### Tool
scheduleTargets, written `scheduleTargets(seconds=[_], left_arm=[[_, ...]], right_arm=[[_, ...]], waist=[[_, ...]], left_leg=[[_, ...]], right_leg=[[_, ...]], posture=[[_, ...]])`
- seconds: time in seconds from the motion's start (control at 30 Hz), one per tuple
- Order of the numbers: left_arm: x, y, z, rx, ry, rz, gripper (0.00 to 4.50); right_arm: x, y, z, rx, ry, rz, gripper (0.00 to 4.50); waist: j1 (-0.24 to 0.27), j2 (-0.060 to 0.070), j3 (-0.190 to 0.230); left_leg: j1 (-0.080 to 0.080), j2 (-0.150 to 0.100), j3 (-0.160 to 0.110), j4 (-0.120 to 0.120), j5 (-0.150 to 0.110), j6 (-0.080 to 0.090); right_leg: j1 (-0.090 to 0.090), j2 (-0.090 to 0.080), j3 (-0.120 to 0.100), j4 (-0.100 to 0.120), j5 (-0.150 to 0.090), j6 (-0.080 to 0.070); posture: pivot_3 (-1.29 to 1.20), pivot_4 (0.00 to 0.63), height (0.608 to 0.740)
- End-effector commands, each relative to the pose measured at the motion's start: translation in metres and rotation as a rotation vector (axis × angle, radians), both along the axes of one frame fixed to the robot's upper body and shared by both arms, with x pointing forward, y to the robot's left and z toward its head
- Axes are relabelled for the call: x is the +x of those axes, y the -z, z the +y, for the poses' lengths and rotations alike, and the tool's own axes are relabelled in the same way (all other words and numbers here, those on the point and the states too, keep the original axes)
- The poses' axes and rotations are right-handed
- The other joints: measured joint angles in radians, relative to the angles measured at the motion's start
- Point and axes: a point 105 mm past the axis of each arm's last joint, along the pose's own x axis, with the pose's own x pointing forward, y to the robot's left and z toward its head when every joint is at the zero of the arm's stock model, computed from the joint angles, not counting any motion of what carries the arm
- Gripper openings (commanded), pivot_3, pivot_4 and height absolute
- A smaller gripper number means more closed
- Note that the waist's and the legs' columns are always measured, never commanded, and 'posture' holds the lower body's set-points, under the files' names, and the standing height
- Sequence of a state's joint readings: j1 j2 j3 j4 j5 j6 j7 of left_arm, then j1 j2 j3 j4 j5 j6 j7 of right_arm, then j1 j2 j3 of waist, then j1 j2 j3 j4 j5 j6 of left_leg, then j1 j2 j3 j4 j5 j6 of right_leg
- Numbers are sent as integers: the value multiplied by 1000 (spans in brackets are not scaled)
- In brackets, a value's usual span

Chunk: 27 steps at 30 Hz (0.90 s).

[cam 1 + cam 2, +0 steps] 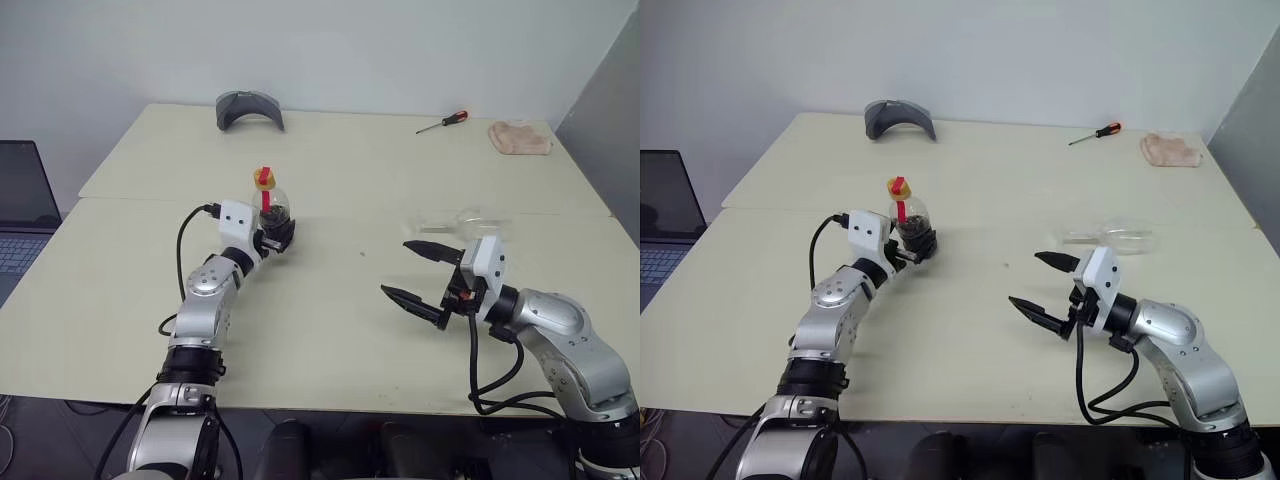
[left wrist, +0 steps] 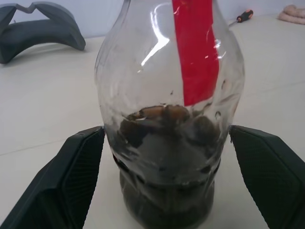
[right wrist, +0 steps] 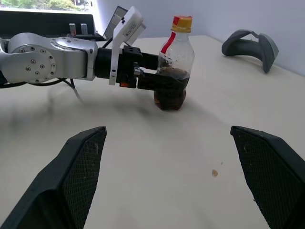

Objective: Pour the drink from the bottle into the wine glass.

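Bottle stands upright on the worktop, capped; wine glass lies on its side beyond the empty, wide-open right pincer; left wrist view: left pincer brackets the bottle, jaws open, ungripped; step: grasping; next, close the jaws.

A plain office or lab test room; two pale tables pushed together below a bare white wall; an open laptop just beside the tables' left edge; a screwdriver, a folded cloth and a grey curved stand along the tables' far side.
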<state>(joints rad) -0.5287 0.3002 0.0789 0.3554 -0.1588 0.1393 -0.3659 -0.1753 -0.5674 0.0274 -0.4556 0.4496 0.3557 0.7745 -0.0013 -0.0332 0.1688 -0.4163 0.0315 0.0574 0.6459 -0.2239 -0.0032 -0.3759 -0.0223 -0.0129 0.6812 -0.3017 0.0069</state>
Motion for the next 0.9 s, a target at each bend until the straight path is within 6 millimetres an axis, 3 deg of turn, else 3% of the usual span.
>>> scheduleTargets(seconds=[0.03,0.4,0.5,0.73,0.9], left_arm=[[6,-10,-3,-22,9,-37,4463],[23,-10,-13,-53,26,-38,4463],[23,-12,-16,-60,34,-52,3898],[16,-15,-27,-75,82,-70,2032],[-16,-32,-75,-57,330,-100,1629]], right_arm=[[-3,-13,7,8,-17,-49,4454],[1,-19,12,12,-19,-62,4454],[1,-19,11,11,-12,-64,4500],[1,-19,9,4,15,-65,4500],[-3,-22,-2,-11,92,-74,4500]], waist=[[0,0,0],[0,0,0],[0,0,0],[0,0,0],[0,0,0]], left_leg=[[0,0,0,0,0,0],[0,0,0,0,0,0],[0,0,0,0,0,0],[0,0,0,0,0,0],[-1,0,0,0,2,-3]], right_leg=[[0,0,0,0,0,0],[0,0,0,0,0,0],[0,0,0,0,0,0],[0,0,0,0,0,0],[-1,0,0,0,0,0]], posture=[[0,150,740],[0,150,740],[0,150,740],[0,150,740],[0,150,740]])
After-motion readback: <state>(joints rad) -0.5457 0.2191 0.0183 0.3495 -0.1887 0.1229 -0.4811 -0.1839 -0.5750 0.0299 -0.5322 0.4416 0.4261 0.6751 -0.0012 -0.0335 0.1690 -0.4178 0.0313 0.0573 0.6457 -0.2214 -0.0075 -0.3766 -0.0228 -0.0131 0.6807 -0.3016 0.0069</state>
